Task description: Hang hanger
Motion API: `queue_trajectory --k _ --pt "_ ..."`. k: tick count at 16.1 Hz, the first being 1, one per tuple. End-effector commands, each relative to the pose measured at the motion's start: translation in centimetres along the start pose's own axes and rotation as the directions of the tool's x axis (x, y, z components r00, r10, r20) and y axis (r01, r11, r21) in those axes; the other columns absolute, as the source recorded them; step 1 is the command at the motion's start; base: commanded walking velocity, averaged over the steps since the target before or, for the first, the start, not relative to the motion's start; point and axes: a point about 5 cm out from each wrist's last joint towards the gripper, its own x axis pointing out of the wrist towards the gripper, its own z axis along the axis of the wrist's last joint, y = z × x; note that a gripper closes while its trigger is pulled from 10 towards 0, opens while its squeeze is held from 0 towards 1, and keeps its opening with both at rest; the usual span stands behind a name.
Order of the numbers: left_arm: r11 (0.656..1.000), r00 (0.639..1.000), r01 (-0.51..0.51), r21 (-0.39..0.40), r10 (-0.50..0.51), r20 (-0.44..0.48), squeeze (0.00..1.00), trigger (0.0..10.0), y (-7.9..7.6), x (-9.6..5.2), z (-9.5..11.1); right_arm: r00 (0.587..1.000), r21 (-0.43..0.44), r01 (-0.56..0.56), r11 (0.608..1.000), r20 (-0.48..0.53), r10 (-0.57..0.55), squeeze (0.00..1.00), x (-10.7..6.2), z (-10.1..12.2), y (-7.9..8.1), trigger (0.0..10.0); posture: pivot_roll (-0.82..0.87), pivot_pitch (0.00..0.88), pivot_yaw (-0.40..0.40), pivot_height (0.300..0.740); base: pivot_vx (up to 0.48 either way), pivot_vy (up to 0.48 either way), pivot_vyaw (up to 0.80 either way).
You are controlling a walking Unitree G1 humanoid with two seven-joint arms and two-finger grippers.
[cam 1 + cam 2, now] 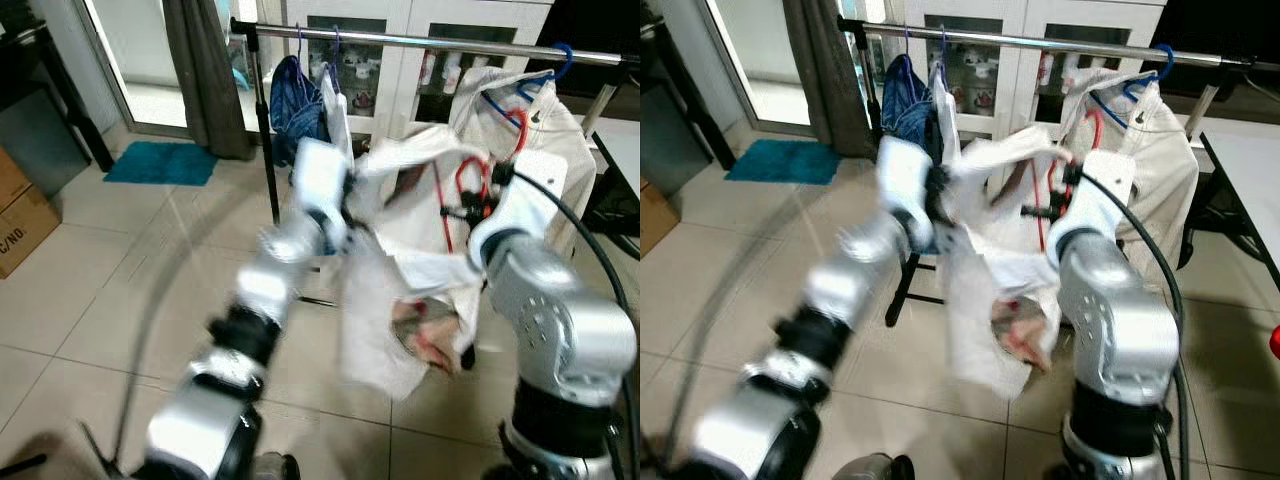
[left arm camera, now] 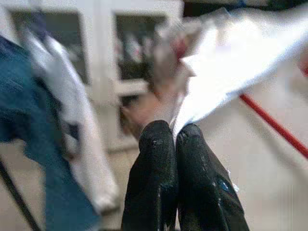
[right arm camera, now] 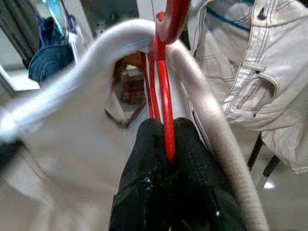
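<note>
A white garment (image 1: 400,290) hangs on a red hanger (image 1: 470,185) that I hold up in front of the clothes rail (image 1: 420,40). My right gripper (image 3: 166,139) is shut on the red hanger's wire just below its hook (image 3: 171,19). My left gripper (image 2: 174,139) is shut on an edge of the white garment (image 2: 231,62), pulling it out to the left. The left arm (image 1: 290,250) is blurred.
On the rail hang a blue denim piece (image 1: 295,105) at the left and a white jacket on a blue hanger (image 1: 535,110) at the right. White cabinets (image 1: 400,70) stand behind. A teal mat (image 1: 160,162) and a cardboard box (image 1: 20,215) lie at the left.
</note>
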Motion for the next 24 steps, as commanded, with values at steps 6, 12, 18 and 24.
queue_trajectory --k 6,12,18,24 --pt "0.996 0.996 0.082 -0.018 -0.082 0.026 0.0 0.0 -1.5 -0.3 1.0 0.993 -0.015 -0.077 0.997 0.085 0.078 0.0 1.1 0.7 1.7 10.0 -0.03 0.0 0.052 0.74 0.0 0.0 0.0" --pt "0.995 0.997 0.077 0.061 -0.078 0.001 0.0 0.0 -0.7 -0.5 1.0 0.938 -0.122 -0.274 0.954 0.183 0.293 0.0 1.0 0.8 3.0 10.0 -0.03 0.0 0.05 0.74 0.0 0.0 0.0" --pt "0.992 0.999 0.031 0.122 -0.03 -0.01 1.0 10.0 1.8 -1.1 1.4 0.9 -0.155 -0.325 0.933 0.251 0.356 0.0 1.2 1.2 2.2 10.0 -0.02 0.0 0.052 0.74 0.0 0.0 0.0" --pt "0.991 0.994 0.112 0.076 -0.111 -0.005 1.0 10.0 1.9 -1.7 1.8 0.892 -0.185 -0.334 0.924 0.257 0.373 0.0 1.4 1.1 1.5 10.0 -0.02 0.0 0.044 0.74 0.0 0.0 0.0"
